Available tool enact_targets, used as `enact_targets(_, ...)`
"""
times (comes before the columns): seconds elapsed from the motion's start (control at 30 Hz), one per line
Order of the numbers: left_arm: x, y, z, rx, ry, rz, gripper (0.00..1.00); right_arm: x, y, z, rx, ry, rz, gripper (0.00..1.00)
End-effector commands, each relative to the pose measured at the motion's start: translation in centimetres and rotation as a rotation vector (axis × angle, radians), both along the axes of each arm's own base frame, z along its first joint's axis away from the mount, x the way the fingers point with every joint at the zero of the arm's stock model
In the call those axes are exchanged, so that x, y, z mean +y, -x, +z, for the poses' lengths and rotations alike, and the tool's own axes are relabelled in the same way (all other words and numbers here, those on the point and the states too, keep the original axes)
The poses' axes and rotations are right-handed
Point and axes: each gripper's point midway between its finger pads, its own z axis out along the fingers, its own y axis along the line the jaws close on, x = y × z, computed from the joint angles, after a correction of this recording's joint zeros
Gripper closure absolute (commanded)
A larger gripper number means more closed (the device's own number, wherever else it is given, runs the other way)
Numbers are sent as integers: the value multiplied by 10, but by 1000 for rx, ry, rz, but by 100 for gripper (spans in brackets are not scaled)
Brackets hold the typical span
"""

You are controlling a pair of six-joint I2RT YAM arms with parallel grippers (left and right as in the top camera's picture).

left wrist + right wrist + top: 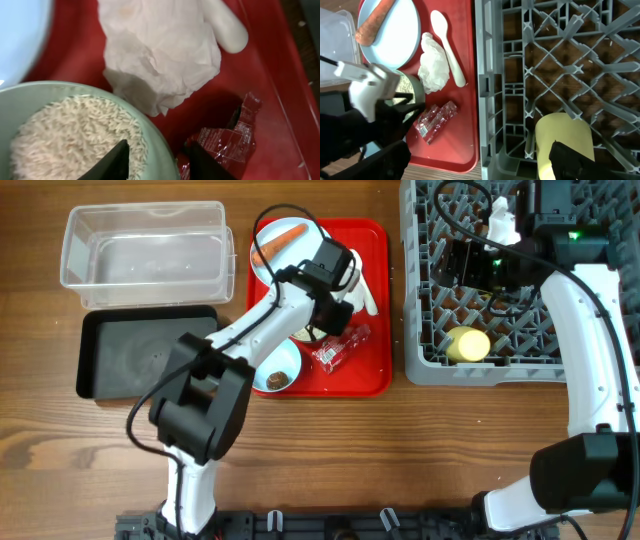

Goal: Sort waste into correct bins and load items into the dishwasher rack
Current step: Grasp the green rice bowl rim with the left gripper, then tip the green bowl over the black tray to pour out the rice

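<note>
My left gripper [152, 160] is closing and straddles the rim of a pale green bowl of white rice [70, 130] on the red tray. One finger is over the rice and the other is outside, beside the red-and-clear wrapper [225, 140]. The crumpled napkin [160, 55] and white spoon [225, 25] lie just beyond. The blue plate [268, 258] holds the carrot [278, 242]. A second bowl [277, 370] holds brown scraps. My right gripper [475, 160] is wide open and empty above the grey rack [520, 365], where the yellow cup [565, 140] lies.
The clear tub [145, 245] stands at the back left with the black tray [145, 355] in front of it, both left of the red tray [375, 370]. The left arm reaches across the tray's left half. The rack fills the right side.
</note>
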Motion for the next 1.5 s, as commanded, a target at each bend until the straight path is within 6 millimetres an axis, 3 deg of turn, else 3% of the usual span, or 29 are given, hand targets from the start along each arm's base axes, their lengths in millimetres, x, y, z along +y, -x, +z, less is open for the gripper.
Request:
enact_targets(0.0, -4, 3, -10, 13, -7, -13, 75, -3, 2, 9, -31, 27, 11, 7)
enact_targets(0.17, -5, 2, -9, 9, -5, -13, 96, -3, 2, 9, -31, 27, 11, 7)
enact_targets(0.3, -6, 0, 0, -8, 9, -6, 96, -3, 3, 8, -26, 27, 11, 7)
enact_targets(0.43, -5, -4, 63, -80, 77, 50, 96, -3, 3, 8, -27, 27, 12, 7)
enact_targets(0.5, 1, -2, 110, -132, 147, 120, 96, -3, 3, 8, -27, 28, 12, 7)
enact_targets(0.6, 22, 11, 161, -160, 214, 228, 96, -3, 3, 8, -27, 27, 11, 7)
enact_targets(0.7, 58, 24, 183, -130, 219, 343, 96, -3, 3, 8, -27, 27, 12, 7)
enact_targets(0.73, 70, 26, 184, -119, 210, 370, 96, -3, 3, 8, -27, 28, 12, 7)
enact_targets(0.87, 150, 38, 168, 41, 169, 557, 96, -3, 3, 8, -27, 28, 12, 5)
enact_targets(0.97, 181, 37, 162, 85, 211, 618, 96, -4, 3, 8, -25, 32, 10, 5)
enact_targets(1.07, 201, 37, 154, 132, 313, 620, 96, -7, 4, 6, -19, 49, 3, 4)
enact_targets(1.23, 218, 41, 141, 168, 672, 524, 96, -7, 5, 6, -15, 48, 3, 4)
enact_targets(1.47, 272, 55, 139, 52, 1025, 545, 96, -7, 5, 6, -14, 49, 4, 4)
